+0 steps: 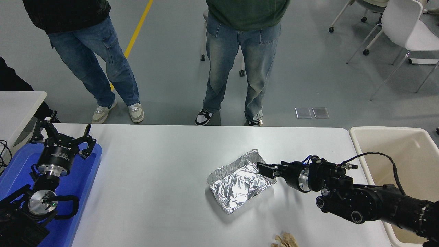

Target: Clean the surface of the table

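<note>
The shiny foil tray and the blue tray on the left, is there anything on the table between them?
No. In the head view, the table is bare between the foil tray and the blue tray.

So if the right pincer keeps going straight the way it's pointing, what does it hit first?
The right pincer points left across the table surface, and its tips are already at the right rim of the crumpled foil tray. The tray comes first, though its height against the rim is hard to judge.
</note>
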Robot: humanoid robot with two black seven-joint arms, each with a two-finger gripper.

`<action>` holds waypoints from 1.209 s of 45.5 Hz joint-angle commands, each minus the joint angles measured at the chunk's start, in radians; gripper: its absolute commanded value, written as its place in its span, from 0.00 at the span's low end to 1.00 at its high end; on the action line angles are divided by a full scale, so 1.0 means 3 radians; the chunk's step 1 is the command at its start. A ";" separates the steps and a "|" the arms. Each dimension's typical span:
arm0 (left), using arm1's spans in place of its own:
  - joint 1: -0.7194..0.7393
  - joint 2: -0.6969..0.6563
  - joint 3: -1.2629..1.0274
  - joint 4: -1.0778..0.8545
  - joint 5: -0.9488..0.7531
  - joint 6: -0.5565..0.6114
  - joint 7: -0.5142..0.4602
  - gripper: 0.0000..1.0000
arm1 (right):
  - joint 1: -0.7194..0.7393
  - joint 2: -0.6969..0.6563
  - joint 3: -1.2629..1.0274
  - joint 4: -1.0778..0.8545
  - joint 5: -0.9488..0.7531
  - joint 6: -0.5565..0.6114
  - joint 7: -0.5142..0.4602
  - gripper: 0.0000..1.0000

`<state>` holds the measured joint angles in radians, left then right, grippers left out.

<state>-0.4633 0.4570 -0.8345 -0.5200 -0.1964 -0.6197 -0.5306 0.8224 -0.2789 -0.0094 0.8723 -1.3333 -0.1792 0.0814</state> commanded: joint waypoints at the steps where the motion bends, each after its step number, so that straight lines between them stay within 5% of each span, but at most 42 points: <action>1: 0.0000 0.0000 0.0000 0.0000 0.0000 0.0000 -0.0001 1.00 | -0.0031 0.0091 -0.0218 -0.0171 0.0001 -0.0087 0.0132 0.99; 16: 0.0000 0.0000 0.0000 0.0000 0.0000 0.0000 -0.0001 1.00 | -0.0042 0.0234 -0.0536 -0.0545 0.0011 -0.0354 0.0312 0.87; 21: 0.0000 0.0000 0.0000 0.0000 0.0000 0.0000 -0.0001 1.00 | -0.0042 0.0239 -0.0541 -0.0535 0.0011 -0.0354 0.0342 0.71; 28: 0.0000 -0.0005 0.0000 0.0000 0.0000 0.0000 -0.0001 1.00 | -0.0042 0.0239 -0.0546 -0.0540 0.0011 -0.0333 0.0388 0.30; 32: 0.0000 -0.0005 0.0000 0.0000 -0.0005 0.0000 0.0005 1.00 | -0.0037 0.0234 -0.0546 -0.0540 0.0011 -0.0323 0.0383 0.19; 55: 0.0000 0.0000 0.0000 0.0000 0.0000 0.0000 -0.0001 1.00 | 0.0015 0.0229 -0.0541 -0.0520 0.0021 -0.0303 0.0383 0.00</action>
<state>-0.4633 0.4567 -0.8345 -0.5200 -0.1965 -0.6197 -0.5306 0.8193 -0.2089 -0.1720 0.7120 -1.3296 -0.2760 0.1956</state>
